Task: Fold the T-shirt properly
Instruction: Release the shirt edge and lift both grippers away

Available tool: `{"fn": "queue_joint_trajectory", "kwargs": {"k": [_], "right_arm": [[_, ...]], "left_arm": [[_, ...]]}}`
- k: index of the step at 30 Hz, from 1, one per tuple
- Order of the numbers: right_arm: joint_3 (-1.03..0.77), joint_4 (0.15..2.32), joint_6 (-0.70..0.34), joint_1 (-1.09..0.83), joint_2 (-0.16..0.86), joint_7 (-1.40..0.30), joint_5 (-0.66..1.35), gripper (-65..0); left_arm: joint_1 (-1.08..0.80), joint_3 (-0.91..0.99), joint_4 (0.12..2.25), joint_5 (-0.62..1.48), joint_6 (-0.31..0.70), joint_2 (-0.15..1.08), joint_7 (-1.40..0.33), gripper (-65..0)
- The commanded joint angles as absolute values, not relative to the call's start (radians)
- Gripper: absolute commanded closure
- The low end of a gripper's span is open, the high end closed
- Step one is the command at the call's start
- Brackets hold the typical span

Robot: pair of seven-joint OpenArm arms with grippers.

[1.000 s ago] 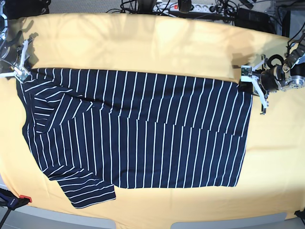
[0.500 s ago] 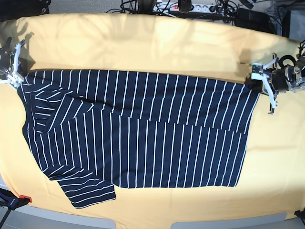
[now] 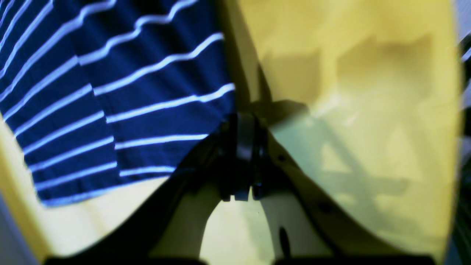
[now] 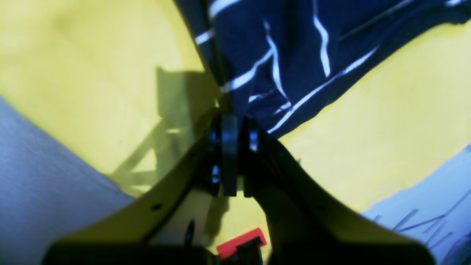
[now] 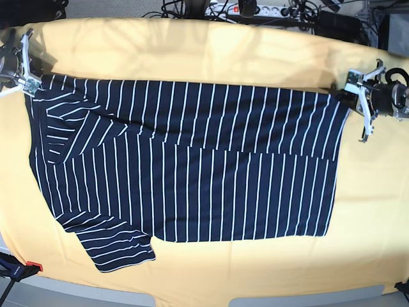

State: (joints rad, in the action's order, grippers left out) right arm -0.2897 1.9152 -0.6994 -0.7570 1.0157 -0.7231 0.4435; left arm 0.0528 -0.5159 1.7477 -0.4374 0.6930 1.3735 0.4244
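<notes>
Navy white-striped cloth T-shirt lies spread on the yellow-orange cloth tabletop, one long fold already in, far edge doubled over the body. Left gripper and right gripper each have fingers pinched on a far corner, cloth taut between them. Near sleeve still sticks out; cross folds remain. Judging roughly a third done.

My work surface is a wide yellow-orange cloth; behind its far edge lie tangled black cables and a white power strip.
</notes>
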Motion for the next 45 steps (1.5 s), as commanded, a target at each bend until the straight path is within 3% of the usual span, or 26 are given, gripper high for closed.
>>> {"fn": "queue_joint_trajectory", "kwargs": {"k": [1,19,30,40,42,45], "right_arm": [[-0.302,1.924,-0.698,-0.763,1.042,-0.735,0.442,0.0],[-0.303,1.925,-0.698,-0.924,1.147,-0.817,0.449,0.0],[-0.308,1.956,-0.698,-0.959,1.153,-0.881,0.473,0.0],[-0.308,1.997,-0.698,-0.959,1.153,-0.936,0.528,0.0],[-0.308,1.997,-0.698,-0.958,1.153,-0.936,0.528,-1.0],[-0.308,1.998,-0.698,-0.958,1.153,-0.936,0.529,-17.4]], "left_arm": [[0.064,-0.505,1.755,-0.43,0.698,1.415,0.457,0.0],[0.041,-0.505,1.757,-0.484,0.698,1.503,0.684,0.0],[-0.107,-0.505,1.757,-0.569,0.698,1.553,0.684,0.0],[-0.113,-0.505,1.757,-0.568,0.698,1.553,0.681,0.0],[-0.113,-0.505,1.757,-0.564,0.698,1.553,0.682,-10.1],[-0.104,-0.505,1.757,-0.564,0.698,1.553,0.683,-28.4]]}}
